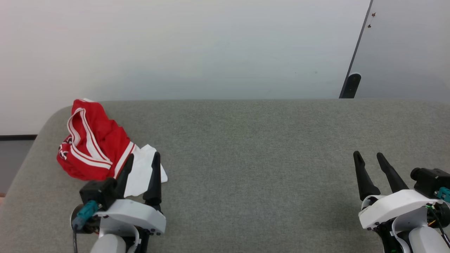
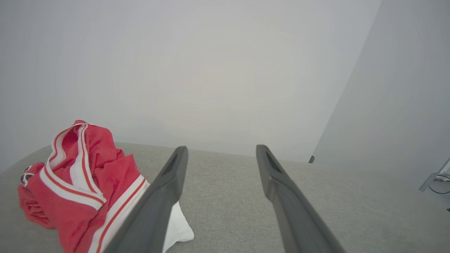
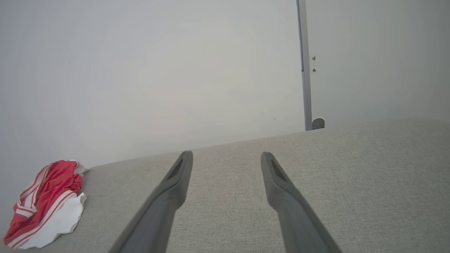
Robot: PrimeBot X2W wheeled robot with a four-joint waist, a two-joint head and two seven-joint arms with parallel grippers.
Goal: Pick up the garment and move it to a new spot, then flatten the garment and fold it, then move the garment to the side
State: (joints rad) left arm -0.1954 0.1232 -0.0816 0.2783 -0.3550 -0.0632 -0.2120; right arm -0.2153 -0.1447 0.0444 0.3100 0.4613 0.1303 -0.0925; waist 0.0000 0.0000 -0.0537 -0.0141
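Note:
The garment [image 1: 93,146] lies crumpled in a heap at the far left of the grey padded table [image 1: 253,140]: red cloth, white-and-red striped trim, a white sleeve spilling toward me. The number on it is hidden in the folds. My left gripper [image 1: 143,159] is open, its fingertips well above the table, nothing between them. In the left wrist view the garment [image 2: 81,182] sits left of the left finger [image 2: 165,189]. My right gripper [image 1: 369,156] is open and empty at the lower right, far from the garment [image 3: 45,203].
A pale wall stands right behind the table's far edge. A dark strip with a rounded foot [image 1: 350,85] runs down the wall at the right. The table's left corner is rounded, close to the garment.

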